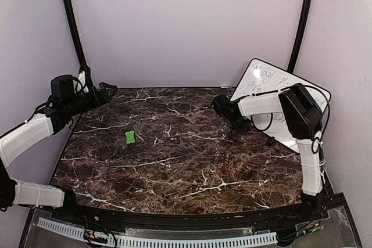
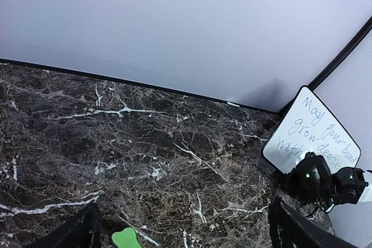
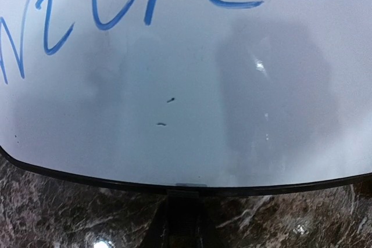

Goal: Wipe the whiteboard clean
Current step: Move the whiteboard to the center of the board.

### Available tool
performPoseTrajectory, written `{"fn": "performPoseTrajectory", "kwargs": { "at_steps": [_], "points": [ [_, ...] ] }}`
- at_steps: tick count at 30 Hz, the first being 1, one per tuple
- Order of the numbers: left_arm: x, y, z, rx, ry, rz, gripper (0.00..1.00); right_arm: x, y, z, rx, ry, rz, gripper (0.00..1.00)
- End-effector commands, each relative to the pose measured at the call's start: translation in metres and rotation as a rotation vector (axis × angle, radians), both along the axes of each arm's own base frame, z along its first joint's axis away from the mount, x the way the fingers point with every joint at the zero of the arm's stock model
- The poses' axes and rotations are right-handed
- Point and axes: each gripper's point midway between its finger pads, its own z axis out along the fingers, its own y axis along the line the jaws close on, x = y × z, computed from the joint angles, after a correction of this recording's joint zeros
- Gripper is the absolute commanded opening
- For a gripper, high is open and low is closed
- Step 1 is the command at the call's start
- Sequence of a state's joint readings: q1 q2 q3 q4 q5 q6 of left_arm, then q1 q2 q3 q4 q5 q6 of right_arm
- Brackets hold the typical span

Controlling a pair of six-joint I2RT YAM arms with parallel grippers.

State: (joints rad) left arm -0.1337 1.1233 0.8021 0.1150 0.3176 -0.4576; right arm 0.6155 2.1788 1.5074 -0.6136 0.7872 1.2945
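Note:
The whiteboard (image 1: 263, 77) leans tilted against the back right corner, with blue handwritten words on it. It also shows in the left wrist view (image 2: 317, 127) and fills the right wrist view (image 3: 192, 74). My right gripper (image 1: 242, 124) is at the board's lower edge. Its shut jaws (image 3: 185, 194) pinch the thin black frame. A small green eraser (image 1: 130, 137) lies on the marble table, left of centre. My left gripper (image 1: 108, 90) hangs above the table's back left, open and empty. The eraser (image 2: 125, 238) lies lower down, beyond its spread fingers (image 2: 78, 232).
The dark marble table (image 1: 186, 155) is closed in by pale walls on three sides, with black poles (image 1: 70, 21) at the back corners. A black cable loops over the right arm (image 1: 299, 114), which stands in front of the board.

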Motion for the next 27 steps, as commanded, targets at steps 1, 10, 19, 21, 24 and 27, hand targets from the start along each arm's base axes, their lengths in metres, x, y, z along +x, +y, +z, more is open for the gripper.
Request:
{"fn": "performPoseTrajectory", "kwargs": {
  "at_steps": [1, 10, 19, 21, 24, 27],
  "points": [
    [-0.004, 0.005, 0.005, -0.004, -0.022, 0.017, 0.99, 0.006, 0.056, 0.007, 0.057, -0.072, 0.143, 0.00],
    [-0.004, 0.007, 0.006, -0.002, -0.024, 0.025, 0.99, -0.008, 0.114, 0.000, 0.080, -0.070, 0.294, 0.00],
    [-0.005, 0.008, 0.007, 0.000, -0.028, 0.031, 0.99, -0.010, 0.171, 0.005, 0.100, -0.090, 0.434, 0.00],
    [-0.005, 0.008, 0.007, -0.001, -0.028, 0.030, 0.99, -0.010, 0.181, 0.007, 0.099, -0.096, 0.464, 0.00],
    [-0.005, 0.008, 0.007, -0.002, -0.026, 0.029, 0.99, -0.010, 0.200, 0.008, 0.106, -0.108, 0.520, 0.00],
    [-0.004, 0.008, 0.007, -0.002, -0.025, 0.031, 0.99, -0.011, 0.215, 0.008, 0.117, -0.111, 0.562, 0.00]
  ]
}}
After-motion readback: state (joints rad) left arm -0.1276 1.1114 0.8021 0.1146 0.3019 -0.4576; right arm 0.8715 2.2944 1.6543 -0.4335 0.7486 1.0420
